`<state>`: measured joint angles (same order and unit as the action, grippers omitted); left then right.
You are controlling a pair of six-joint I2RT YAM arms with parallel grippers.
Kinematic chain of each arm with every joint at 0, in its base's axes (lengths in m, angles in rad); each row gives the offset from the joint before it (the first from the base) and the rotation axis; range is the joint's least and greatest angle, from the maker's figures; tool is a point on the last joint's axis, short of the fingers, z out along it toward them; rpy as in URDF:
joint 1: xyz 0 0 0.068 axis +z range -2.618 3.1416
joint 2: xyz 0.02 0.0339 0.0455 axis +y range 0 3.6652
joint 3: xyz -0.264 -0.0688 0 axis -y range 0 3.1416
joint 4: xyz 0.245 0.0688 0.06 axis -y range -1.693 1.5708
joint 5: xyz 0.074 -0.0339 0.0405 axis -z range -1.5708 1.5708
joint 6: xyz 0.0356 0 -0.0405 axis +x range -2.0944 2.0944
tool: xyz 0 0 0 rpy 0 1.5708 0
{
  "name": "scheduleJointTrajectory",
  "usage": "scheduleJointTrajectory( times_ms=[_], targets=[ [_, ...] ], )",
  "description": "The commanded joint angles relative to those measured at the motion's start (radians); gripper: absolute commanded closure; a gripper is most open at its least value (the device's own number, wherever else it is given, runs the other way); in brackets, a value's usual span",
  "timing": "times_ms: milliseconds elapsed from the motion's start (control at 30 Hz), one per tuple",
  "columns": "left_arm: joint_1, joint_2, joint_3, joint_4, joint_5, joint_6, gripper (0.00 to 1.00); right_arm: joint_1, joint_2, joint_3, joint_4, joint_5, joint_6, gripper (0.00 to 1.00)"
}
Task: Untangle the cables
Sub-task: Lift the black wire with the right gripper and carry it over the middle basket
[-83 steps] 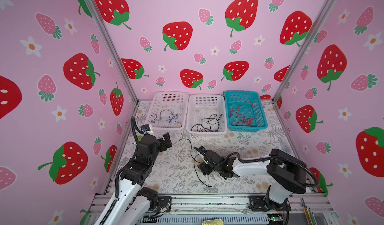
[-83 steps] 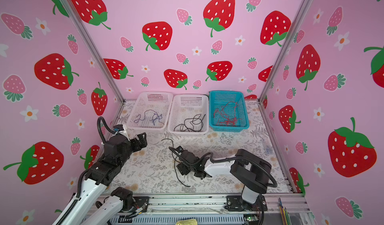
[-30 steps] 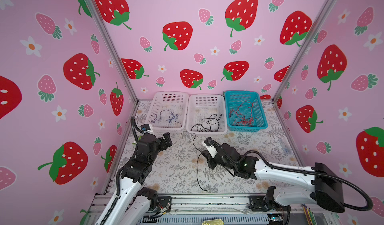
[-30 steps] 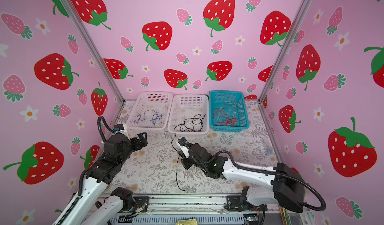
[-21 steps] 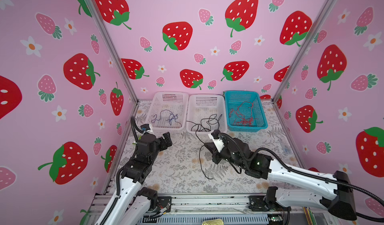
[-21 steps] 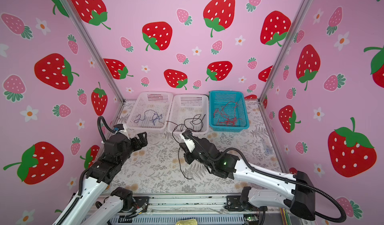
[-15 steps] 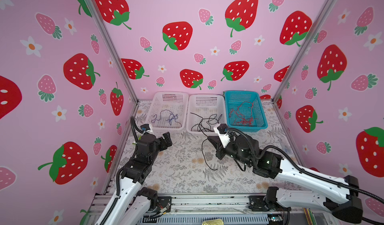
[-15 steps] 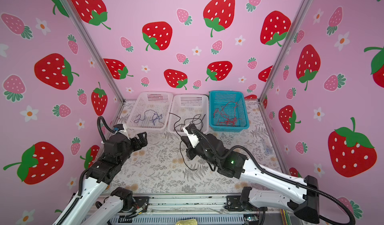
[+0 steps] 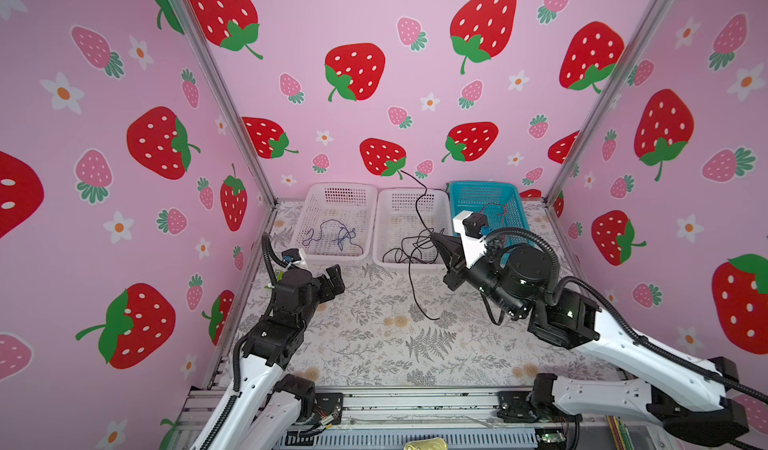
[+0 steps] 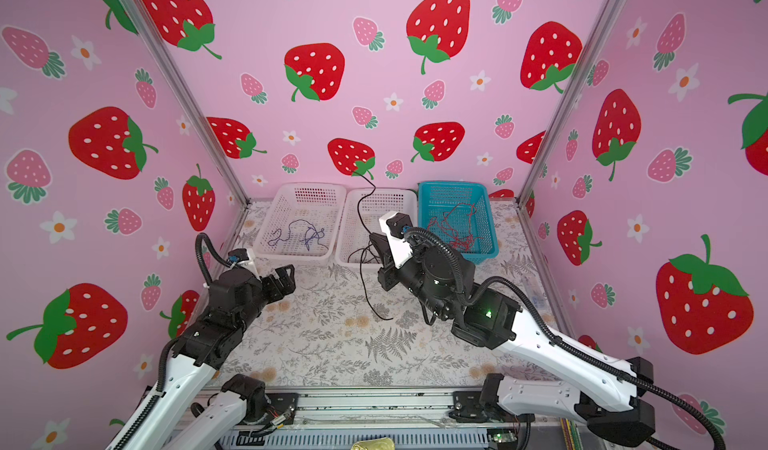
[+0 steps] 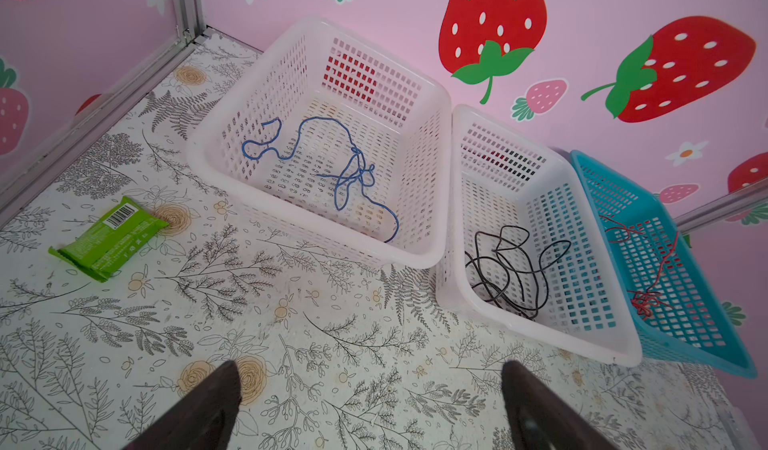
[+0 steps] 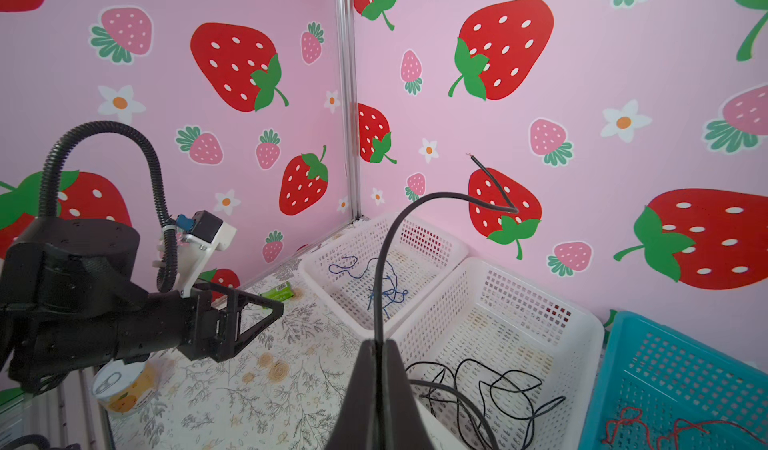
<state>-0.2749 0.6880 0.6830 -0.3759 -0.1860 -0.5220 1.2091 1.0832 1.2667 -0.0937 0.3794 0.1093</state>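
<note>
Black cable (image 12: 376, 302) — pinched between the closed fingers of the right gripper (image 12: 378, 346), one end rising above the fingertips, the other hanging below them to the table (image 9: 374, 344). Just beyond the fingertips, more black cables (image 12: 490, 389) lie in the middle white basket (image 12: 519, 302). Well aside, the left gripper (image 11: 370, 381) hovers with fingers spread wide — empty.

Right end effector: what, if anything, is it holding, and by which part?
The right end effector pinches a black cable partway along its length, not at an end tip.
</note>
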Motion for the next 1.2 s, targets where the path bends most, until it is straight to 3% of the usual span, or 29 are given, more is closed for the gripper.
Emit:
scheduleJointTrajectory(
  times_ms=[0,100,467,900,1167],
  targets=[
    [0.004,-0.003,-0.005,0.017,0.002,-0.015,0.01,0.001,0.044,0.054,0.004,0.063,-0.073,1.00],
    [0.006,0.000,-0.005,0.019,0.007,-0.018,0.01,-0.027,0.087,0.112,0.005,0.078,-0.095,1.00],
    [0.020,0.018,-0.005,0.023,0.029,-0.024,0.01,-0.233,0.251,0.363,0.035,-0.108,-0.074,1.00],
    [0.022,0.021,-0.008,0.029,0.049,-0.028,0.01,-0.391,0.439,0.419,0.194,-0.238,-0.067,1.00],
    [0.022,0.020,-0.011,0.030,0.054,-0.032,0.01,-0.498,0.625,0.463,0.202,-0.317,-0.017,1.00]
  ],
)
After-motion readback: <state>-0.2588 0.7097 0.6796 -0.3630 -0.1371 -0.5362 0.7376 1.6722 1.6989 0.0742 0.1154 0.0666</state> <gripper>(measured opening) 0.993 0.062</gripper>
